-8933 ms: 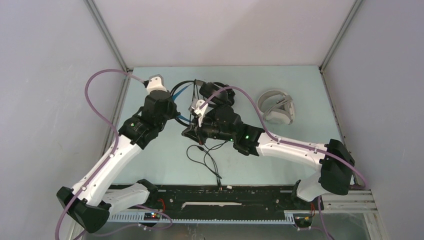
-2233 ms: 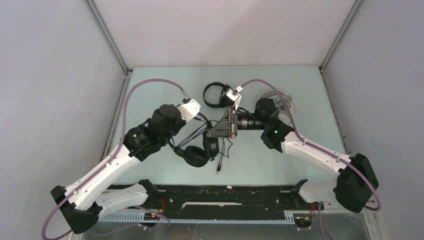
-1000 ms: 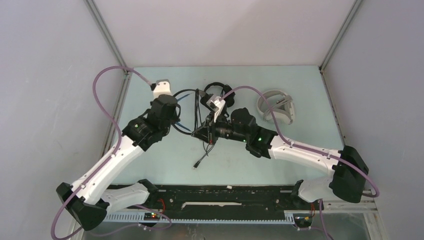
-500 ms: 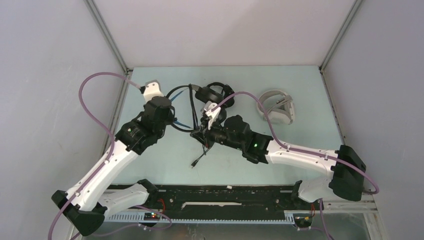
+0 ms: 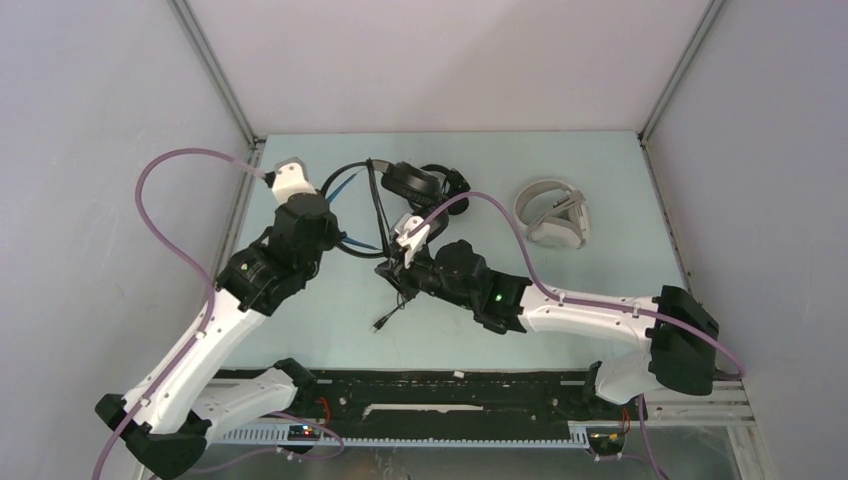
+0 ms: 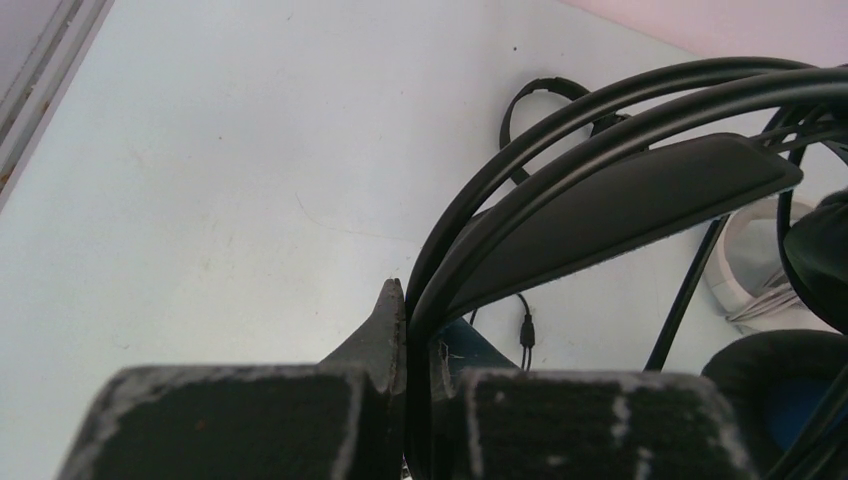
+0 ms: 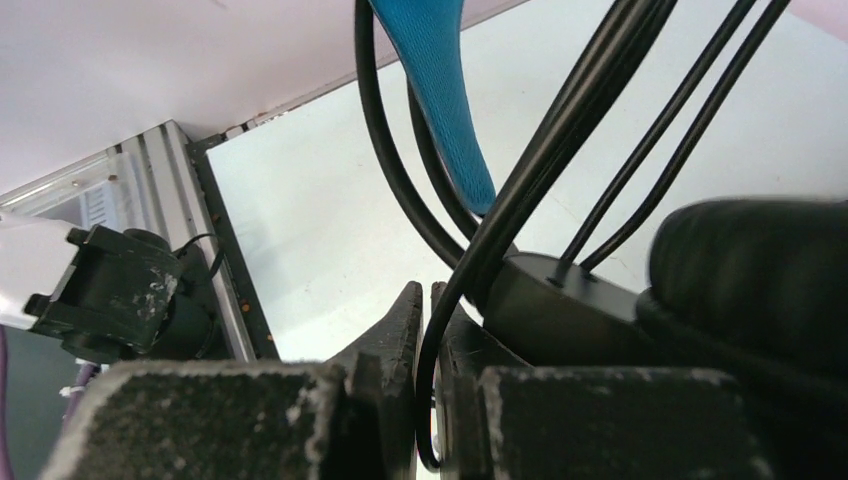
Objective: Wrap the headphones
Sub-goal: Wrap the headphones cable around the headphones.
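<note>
Pinching bulky headset (image 5: 405, 183), left claw (image 6: 415, 300) and right claw (image 7: 425, 300) crowd table's (image 5: 600, 300) left.

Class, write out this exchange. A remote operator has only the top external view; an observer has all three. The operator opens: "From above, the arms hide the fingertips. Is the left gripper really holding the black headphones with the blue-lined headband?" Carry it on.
Observer: Yes. The left wrist view shows the left gripper shut on the headband of the bulkier black headphones.
Operator: And the right gripper?
Observer: Its wrist view shows the right gripper shut on a black cable, which runs down between its fingers.
Operator: Has it caught the headband too?
Observer: No. The blue lining shows above its fingertips, not between them.
</note>
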You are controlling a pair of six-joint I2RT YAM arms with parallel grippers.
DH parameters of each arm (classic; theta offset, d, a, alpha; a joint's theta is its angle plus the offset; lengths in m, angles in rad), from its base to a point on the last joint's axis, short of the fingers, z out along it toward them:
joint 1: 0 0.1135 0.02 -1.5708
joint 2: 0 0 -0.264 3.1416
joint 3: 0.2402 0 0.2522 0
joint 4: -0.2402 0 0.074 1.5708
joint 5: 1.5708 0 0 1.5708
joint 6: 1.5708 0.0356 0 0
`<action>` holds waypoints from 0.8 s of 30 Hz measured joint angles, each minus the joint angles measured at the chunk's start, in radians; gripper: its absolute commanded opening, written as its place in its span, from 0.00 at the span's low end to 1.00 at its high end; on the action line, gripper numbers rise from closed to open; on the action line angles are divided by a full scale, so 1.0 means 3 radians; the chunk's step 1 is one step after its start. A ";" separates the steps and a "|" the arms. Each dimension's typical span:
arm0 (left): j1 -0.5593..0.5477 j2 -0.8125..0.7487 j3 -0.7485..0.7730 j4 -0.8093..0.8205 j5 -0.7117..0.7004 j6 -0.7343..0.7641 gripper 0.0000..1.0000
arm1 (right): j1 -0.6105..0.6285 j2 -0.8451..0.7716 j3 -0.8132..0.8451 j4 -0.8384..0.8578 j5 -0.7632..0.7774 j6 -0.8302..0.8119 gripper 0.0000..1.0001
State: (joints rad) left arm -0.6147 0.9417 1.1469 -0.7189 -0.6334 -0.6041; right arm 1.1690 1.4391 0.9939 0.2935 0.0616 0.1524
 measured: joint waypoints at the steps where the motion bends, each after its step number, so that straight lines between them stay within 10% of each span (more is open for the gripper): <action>1: 0.0001 -0.0009 0.0010 0.0004 -0.0008 -0.0006 0.00 | 0.0001 0.0024 0.0000 0.0017 0.0006 -0.0009 0.09; 24: 0.0036 -0.0015 0.0341 -0.0006 -0.0220 -0.0118 0.00 | -0.0160 0.0367 -0.0439 0.1031 -0.0276 -0.0343 0.25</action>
State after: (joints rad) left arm -0.6041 0.9371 1.2491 -0.7208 -0.6994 -0.6395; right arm 1.1210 1.5494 0.8623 0.6029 -0.0212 0.0494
